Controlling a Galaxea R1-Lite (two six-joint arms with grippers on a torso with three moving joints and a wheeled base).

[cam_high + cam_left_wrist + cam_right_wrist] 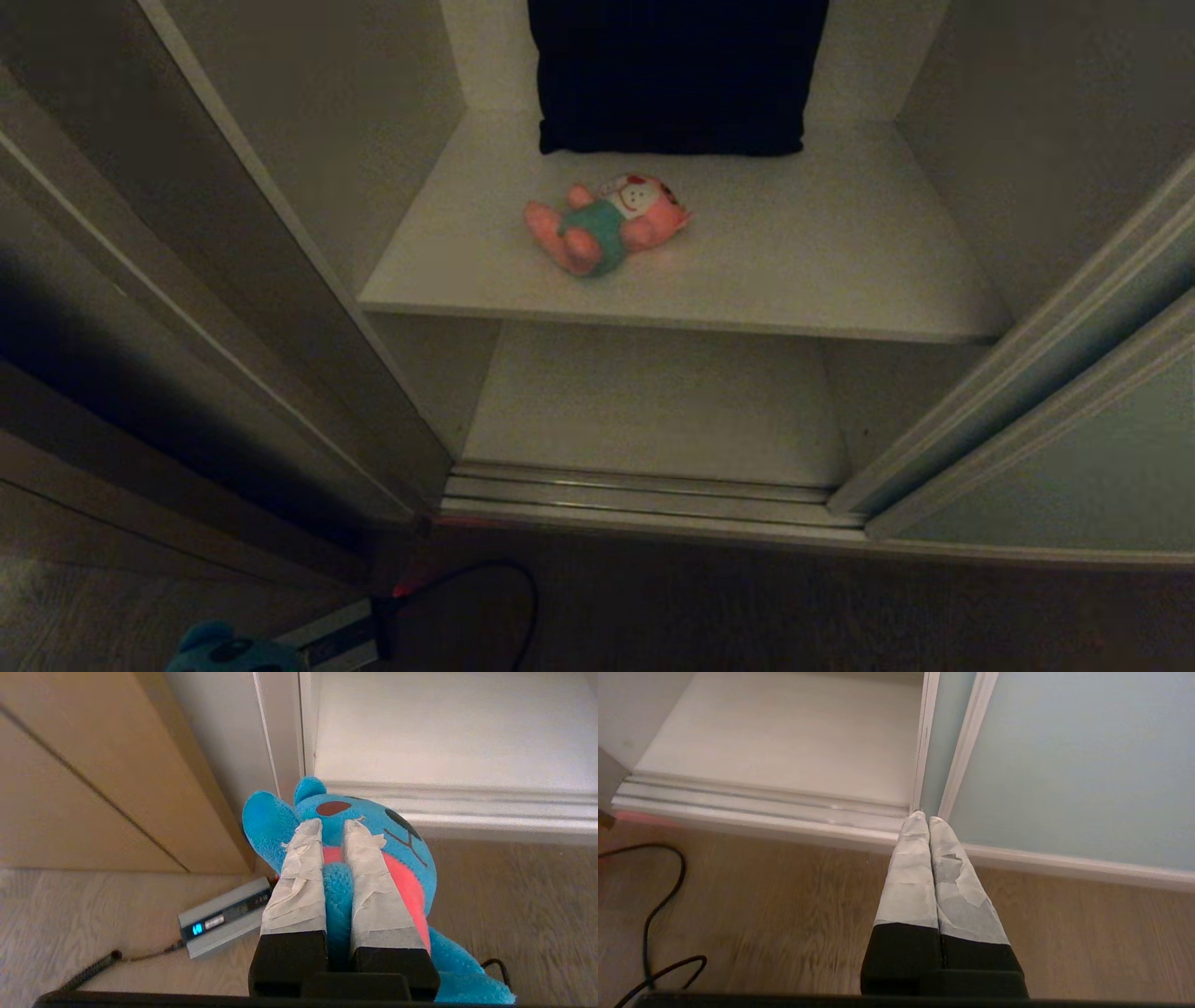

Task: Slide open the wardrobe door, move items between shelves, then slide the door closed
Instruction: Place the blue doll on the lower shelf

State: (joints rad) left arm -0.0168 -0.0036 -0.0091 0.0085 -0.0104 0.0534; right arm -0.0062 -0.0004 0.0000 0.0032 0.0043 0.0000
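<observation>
Teal-blue plush toy (355, 826) clamped between the taped fingers (299, 877) of the left pincer (332, 826), squeezed by a blue limb in front of the red belly so the soft body cannot slip; carried low over the wooden floor (514, 914), just in front of the wardrobe's bottom track (635, 495), ears barely showing at the lower edge of the head view. Probably on its way between shelves. Pink plush toy (605, 224) lying on its back on the upper shelf (840, 271), just in front of a black cushion (672, 75) leaning upright against the back wall. Lower shelf (653, 401) bare where visible. Sliding wardrobe door (1074, 448) pushed aside to the right, leaving both boards reachable. Right pincer (928, 820) parked low near that door's pale frame, fingers pressed together on nothing. Grey power brick (224, 919) and black cable (523, 597) on the floor nearby, worth avoiding.
</observation>
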